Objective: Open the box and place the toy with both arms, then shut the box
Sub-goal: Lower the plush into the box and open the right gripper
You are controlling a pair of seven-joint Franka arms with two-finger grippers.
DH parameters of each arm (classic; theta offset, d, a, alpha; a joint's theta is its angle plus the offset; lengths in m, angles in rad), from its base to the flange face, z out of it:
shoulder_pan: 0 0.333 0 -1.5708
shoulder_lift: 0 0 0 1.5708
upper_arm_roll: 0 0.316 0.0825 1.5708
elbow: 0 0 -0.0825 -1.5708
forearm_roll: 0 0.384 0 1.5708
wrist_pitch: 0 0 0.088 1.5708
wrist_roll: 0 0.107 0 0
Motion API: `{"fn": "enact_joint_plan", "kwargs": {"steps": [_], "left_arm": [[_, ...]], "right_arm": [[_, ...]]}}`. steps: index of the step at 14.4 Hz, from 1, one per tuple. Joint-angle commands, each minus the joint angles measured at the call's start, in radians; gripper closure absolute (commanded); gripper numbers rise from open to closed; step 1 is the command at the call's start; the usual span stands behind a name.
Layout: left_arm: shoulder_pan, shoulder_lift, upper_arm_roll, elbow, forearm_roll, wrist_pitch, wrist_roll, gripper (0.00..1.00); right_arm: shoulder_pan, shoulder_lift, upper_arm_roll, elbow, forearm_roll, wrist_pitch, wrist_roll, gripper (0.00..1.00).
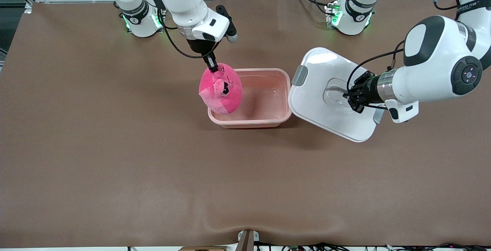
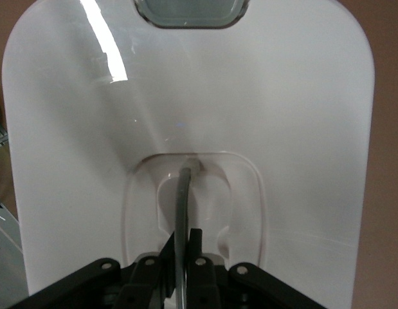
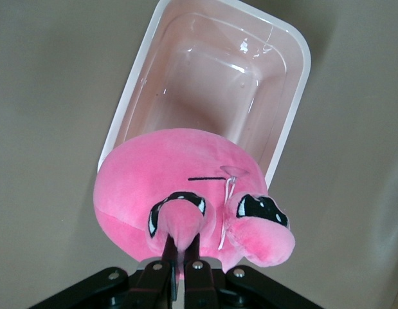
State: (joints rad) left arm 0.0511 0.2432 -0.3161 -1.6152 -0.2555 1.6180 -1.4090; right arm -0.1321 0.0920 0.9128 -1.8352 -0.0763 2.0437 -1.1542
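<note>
Pinching the toy (image 1: 220, 88) by an ear, my right gripper (image 1: 212, 65) dangles it over the box (image 1: 268, 118), hiding one end. My left gripper (image 1: 352, 98) clamps the lid (image 1: 318, 70) handle; its fingertips are barely visible.

A wide brown table (image 1: 115, 159) carries everything here. Directly on it sits the open pink box base (image 1: 264, 118), roughly at the middle. Just beside that, toward the left arm's end, is the white lid (image 1: 318, 66) with its grey clips; whether it rests flat on the table I cannot tell.
</note>
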Motion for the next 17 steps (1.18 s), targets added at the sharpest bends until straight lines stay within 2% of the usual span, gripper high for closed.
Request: {"fn": "enact_joint_plan", "kwargs": {"steps": [1, 4, 7, 8, 11, 13, 15, 16, 17], "left_arm": [[0.012, 0.022, -0.005, 0.043, -0.018, -0.038, 0.010, 1.00], [0.012, 0.024, -0.003, 0.044, -0.018, -0.043, 0.016, 1.00], [0.012, 0.024, -0.003, 0.043, -0.018, -0.044, 0.016, 1.00], [0.013, 0.024, -0.003, 0.041, -0.018, -0.044, 0.016, 1.00], [0.013, 0.024, -0.003, 0.041, -0.018, -0.044, 0.015, 1.00], [0.010, 0.024, -0.003, 0.040, -0.018, -0.044, 0.015, 1.00], [0.006, 0.024, -0.003, 0.040, -0.018, -0.044, 0.013, 1.00], [0.004, 0.024, -0.003, 0.040, -0.018, -0.044, 0.013, 1.00], [0.003, 0.024, -0.003, 0.040, -0.018, -0.044, 0.012, 1.00]], "right_arm": [[-0.001, 0.000, 0.014, -0.016, -0.025, 0.016, 0.018, 1.00], [0.000, 0.002, 0.017, -0.055, -0.026, 0.079, 0.024, 1.00], [0.000, 0.000, 0.024, -0.062, -0.026, 0.084, 0.034, 1.00], [0.000, 0.000, 0.024, -0.061, -0.026, 0.084, 0.037, 0.82], [-0.009, -0.003, 0.024, -0.056, -0.026, 0.079, 0.025, 0.00], [-0.035, -0.017, 0.023, -0.047, -0.025, 0.064, 0.025, 0.00], [-0.078, -0.041, 0.017, -0.029, -0.013, -0.006, 0.034, 0.00], [-0.083, -0.073, -0.008, -0.027, 0.006, -0.038, 0.037, 0.00], [-0.081, -0.096, -0.058, -0.027, 0.022, -0.069, 0.036, 0.00]]}}
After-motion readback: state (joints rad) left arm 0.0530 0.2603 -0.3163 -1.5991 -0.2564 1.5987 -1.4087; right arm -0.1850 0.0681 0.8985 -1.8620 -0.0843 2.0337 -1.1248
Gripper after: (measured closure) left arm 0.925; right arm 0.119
